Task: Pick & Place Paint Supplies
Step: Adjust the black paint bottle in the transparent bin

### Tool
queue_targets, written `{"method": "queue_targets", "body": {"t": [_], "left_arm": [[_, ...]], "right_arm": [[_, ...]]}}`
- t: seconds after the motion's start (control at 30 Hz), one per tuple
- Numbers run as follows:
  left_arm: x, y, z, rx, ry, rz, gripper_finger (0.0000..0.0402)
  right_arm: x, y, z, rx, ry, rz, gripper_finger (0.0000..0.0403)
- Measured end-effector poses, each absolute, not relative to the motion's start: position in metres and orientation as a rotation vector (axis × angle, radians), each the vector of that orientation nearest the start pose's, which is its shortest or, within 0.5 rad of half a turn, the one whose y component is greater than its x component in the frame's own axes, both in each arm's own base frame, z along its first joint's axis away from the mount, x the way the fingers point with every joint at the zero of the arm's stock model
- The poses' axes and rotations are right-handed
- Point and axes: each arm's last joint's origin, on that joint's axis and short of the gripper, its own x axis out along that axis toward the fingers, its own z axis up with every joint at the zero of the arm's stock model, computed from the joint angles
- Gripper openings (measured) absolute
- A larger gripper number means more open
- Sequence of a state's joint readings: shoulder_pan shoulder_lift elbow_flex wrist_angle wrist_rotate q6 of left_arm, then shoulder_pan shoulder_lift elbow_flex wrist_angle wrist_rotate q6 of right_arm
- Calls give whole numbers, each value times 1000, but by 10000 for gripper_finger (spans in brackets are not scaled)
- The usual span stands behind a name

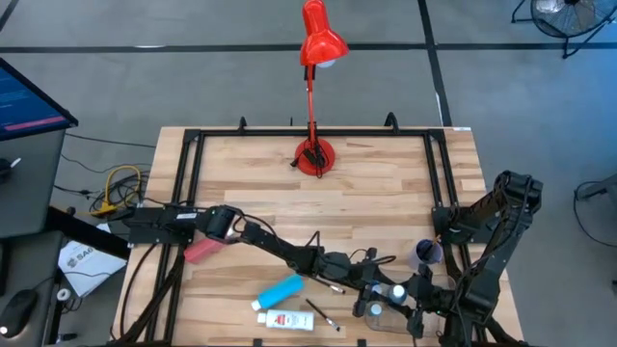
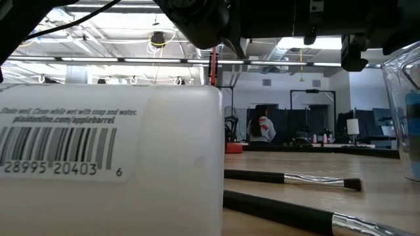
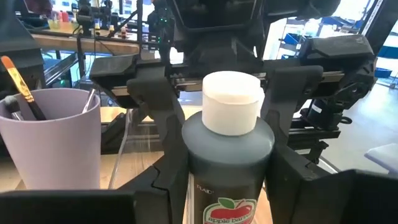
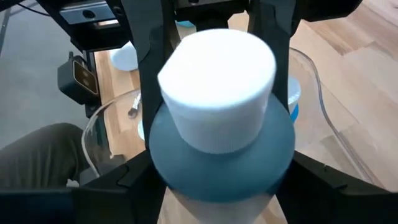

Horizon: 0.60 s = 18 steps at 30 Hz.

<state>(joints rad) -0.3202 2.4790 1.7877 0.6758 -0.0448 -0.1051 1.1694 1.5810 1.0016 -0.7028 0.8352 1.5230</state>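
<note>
High view: from the left, the left gripper (image 1: 359, 273) reaches across the table to the near right corner, meeting the right gripper (image 1: 410, 294) over the clear tray (image 1: 378, 318). A white-capped teal bottle (image 3: 229, 149) stands upright between both sets of fingers; the left looks clamped on it, the right's jaws flank it, grip uncertain. Left of them lie a blue bottle (image 1: 280, 290), a white tube (image 1: 286, 320) and brushes (image 1: 319, 310); a lilac cup (image 1: 429, 253) stands just beyond. The drop is straight down, close to the table edge; room opens leftward.
</note>
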Motion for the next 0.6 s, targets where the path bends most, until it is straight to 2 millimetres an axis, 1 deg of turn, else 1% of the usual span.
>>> {"method": "queue_targets", "body": {"t": [0.2, 0.43, 0.6], "left_arm": [[525, -172, 155, -100, 33, -271, 126], [525, -171, 152, -92, 59, -267, 126], [525, -170, 152, -91, 65, -261, 126]], "right_arm": [[131, 254, 200, 367, 677, -257, 250], [130, 255, 198, 375, 740, -245, 250], [130, 253, 198, 390, 754, -264, 250]]}}
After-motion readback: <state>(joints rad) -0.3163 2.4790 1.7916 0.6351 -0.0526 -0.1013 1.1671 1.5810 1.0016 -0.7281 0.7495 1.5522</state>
